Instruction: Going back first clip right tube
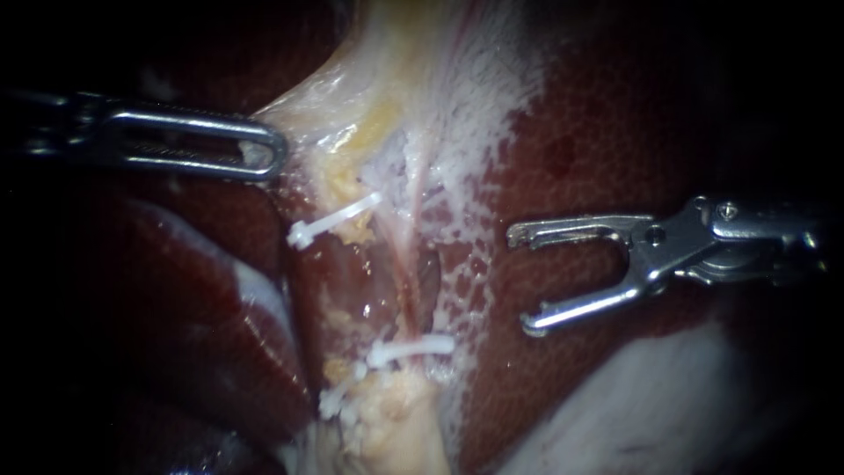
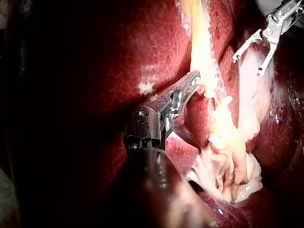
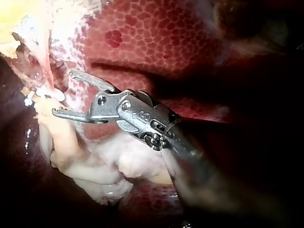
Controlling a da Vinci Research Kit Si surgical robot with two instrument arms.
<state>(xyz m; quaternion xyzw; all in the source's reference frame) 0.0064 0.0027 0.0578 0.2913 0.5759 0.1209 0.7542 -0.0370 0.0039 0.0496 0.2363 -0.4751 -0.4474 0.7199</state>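
Right of tube [image 1: 410, 280]: right tool [image 1: 522, 279] agape, empty | clip [image 1: 411, 347] apart, down-left of it | left tool [image 1: 265, 157] clamps pale tissue [image 1: 338, 101]

Bright light at centre — deep shadow at the edges, wet glare on the liver [image 1: 230, 295]

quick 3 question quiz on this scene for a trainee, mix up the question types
1. True or false: the right instrument has its jaws shut on a clip.
2. The left instrument grips: A) the liver, B) pale tissue, C) a tube.
3. Fill in: the upper white clip lies ___ to the left instrument's tip than to the right instrument's.

Key: 1 false, its jaws are open and hold nothing. 2 B. 3 nearer.
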